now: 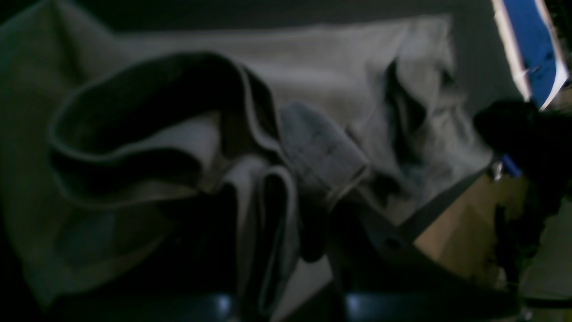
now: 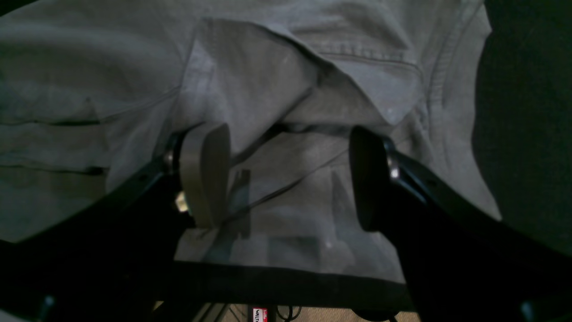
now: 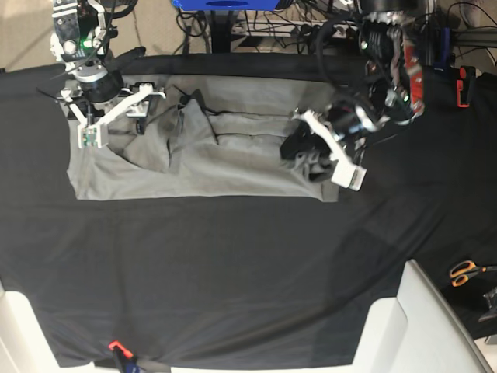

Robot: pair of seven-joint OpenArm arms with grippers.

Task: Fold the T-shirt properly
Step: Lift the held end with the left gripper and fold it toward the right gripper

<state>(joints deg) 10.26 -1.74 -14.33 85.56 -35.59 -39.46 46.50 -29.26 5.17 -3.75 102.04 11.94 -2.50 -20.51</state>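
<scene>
The light-grey T-shirt [image 3: 233, 167] lies spread and wrinkled across the far half of the black table cloth [image 3: 233, 264]. At the shirt's right end in the base view, my left gripper [image 3: 307, 151] is shut on a bunched fold of the fabric. In the dim left wrist view, that fold [image 1: 272, 210] runs down between the dark fingers of the left gripper [image 1: 286, 250]. My right gripper [image 3: 138, 116] stands over the shirt's far left part. In the right wrist view the right gripper [image 2: 286, 179] is open, its pads resting on the T-shirt [image 2: 268, 80] on either side of a raised crease.
Orange-handled scissors [image 3: 464, 272] lie at the right edge of the table. A white block [image 3: 411, 326] sits at the near right corner. A red clip [image 3: 116, 346] marks the near edge. Cables and a blue stand [image 3: 225, 4] crowd the far side.
</scene>
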